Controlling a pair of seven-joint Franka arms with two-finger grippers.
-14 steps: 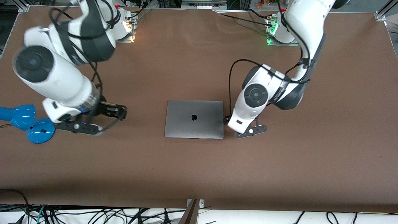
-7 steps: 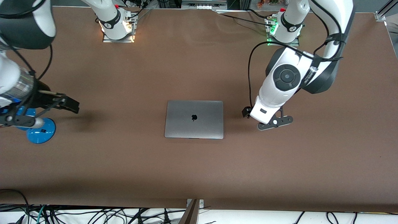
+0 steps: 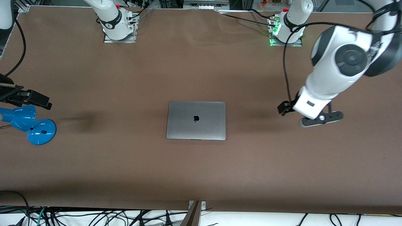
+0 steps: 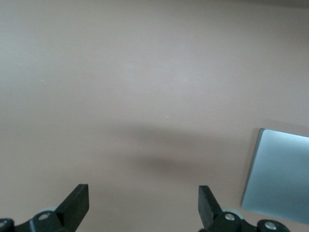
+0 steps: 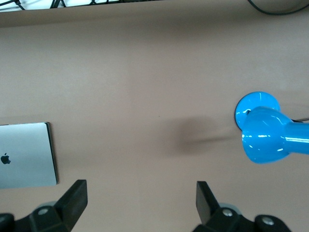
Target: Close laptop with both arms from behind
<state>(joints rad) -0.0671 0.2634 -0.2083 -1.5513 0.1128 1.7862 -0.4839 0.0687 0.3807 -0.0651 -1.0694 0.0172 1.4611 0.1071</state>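
Laptop (image 3: 196, 120) sits shut on the table; left gripper (image 4: 142, 208) and right gripper (image 5: 140, 203) both spread wide, holding nothing, touching nothing.

The laptop (image 3: 196, 120) lies flat and shut, lid up, about midway along the desk (image 3: 201, 175), with bare surface all around it. The left gripper (image 3: 309, 117) hangs over the desk toward the left arm's end, well apart from the laptop, its fingers spread and nothing between them. The right gripper (image 3: 29, 98) is over the right arm's end of the desk, high up between the lamp (image 3: 29, 124) and the laptop, fingers likewise apart and holding nothing. The lamp stands at that same end, well apart from the laptop. Both arm bases sit along the desk edge farthest from the front camera.
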